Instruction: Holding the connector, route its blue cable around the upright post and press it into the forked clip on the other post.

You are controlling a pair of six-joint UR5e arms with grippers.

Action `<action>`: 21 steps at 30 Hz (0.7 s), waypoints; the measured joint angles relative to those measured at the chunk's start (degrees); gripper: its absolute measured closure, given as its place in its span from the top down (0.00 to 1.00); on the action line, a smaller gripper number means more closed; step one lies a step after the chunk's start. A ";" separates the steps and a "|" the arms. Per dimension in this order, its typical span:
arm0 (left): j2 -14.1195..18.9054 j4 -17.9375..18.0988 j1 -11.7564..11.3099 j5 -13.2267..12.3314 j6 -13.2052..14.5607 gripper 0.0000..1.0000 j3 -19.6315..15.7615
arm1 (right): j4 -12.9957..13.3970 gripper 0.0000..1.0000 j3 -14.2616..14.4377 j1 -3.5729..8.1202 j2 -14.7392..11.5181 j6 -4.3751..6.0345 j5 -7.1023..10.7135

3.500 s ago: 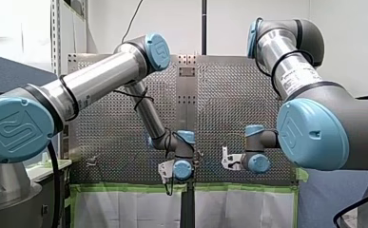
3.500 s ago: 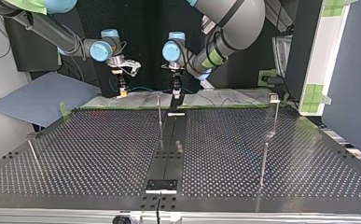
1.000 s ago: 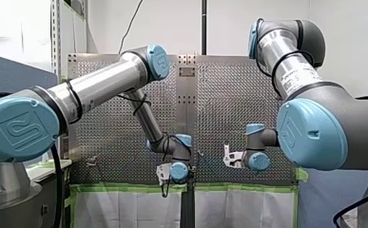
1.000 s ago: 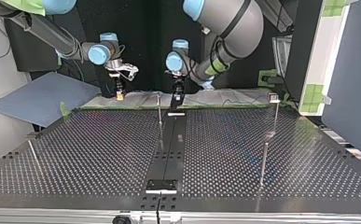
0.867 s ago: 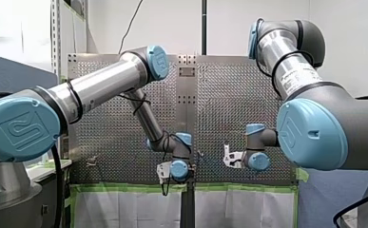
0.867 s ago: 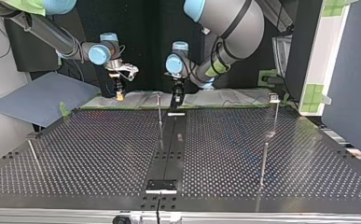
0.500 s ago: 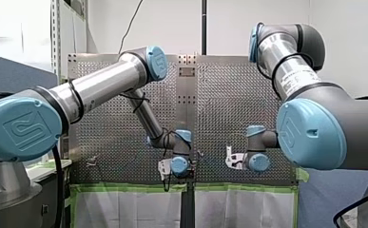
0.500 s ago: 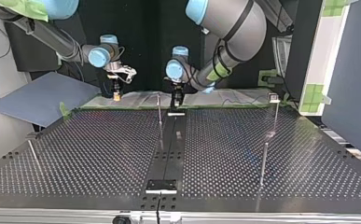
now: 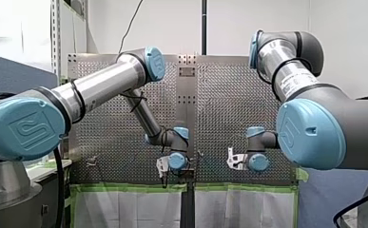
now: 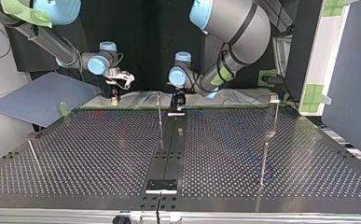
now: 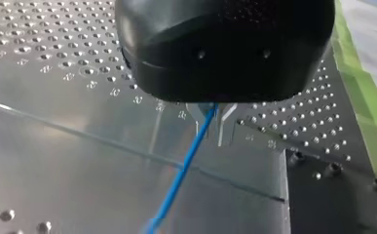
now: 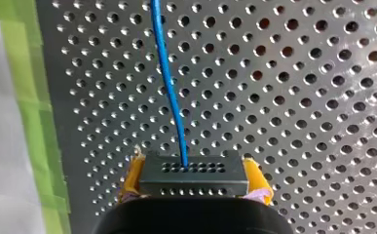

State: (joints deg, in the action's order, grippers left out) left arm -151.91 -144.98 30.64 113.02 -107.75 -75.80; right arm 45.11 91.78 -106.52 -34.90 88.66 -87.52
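In the right wrist view my right gripper (image 12: 194, 179) is shut on the black connector (image 12: 194, 170), yellow pads (image 12: 133, 174) on both its sides. The blue cable (image 12: 169, 87) leaves the connector's face and runs ahead over the perforated table. In the left wrist view my left gripper (image 11: 209, 132) has its metal fingers shut on the blue cable (image 11: 183, 168), which trails down toward the plate. In the top view my left gripper (image 10: 178, 103) hangs at the table's far edge beside a thin upright post (image 10: 159, 112). My right gripper (image 10: 114, 99) is further left. The clip post (image 10: 275, 112) stands at the right.
Another upright post (image 10: 263, 163) stands in the top view's right half and a leaning rod (image 10: 32, 155) at the left. A dark centre strip (image 10: 169, 154) with a bracket (image 10: 161, 185) runs across the table. Green tape (image 9: 124, 188) lines the near edge in the front view.
My right gripper has shifted toward the top view's left and a little lower with the connector. My left wrist has risen slightly in the front view, still gripping the cable.
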 joint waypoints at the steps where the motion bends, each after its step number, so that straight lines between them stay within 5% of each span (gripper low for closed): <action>1: 0.00 -0.29 -0.18 -0.10 0.00 0.13 0.24 | -0.48 0.02 -0.50 0.14 0.00 -0.03 -0.16; 13: 0.00 -3.61 -1.77 -1.72 -0.43 0.13 2.99 | -2.47 0.02 -4.17 1.73 0.03 0.02 -0.65; 21: 0.01 -5.56 -3.15 -5.62 -4.39 0.07 4.06 | -2.52 0.02 -5.19 2.75 0.03 0.10 -0.84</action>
State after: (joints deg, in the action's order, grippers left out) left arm -151.90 -150.54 27.49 107.40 -112.14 -71.73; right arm 42.59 86.59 -103.77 -34.86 88.76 -88.37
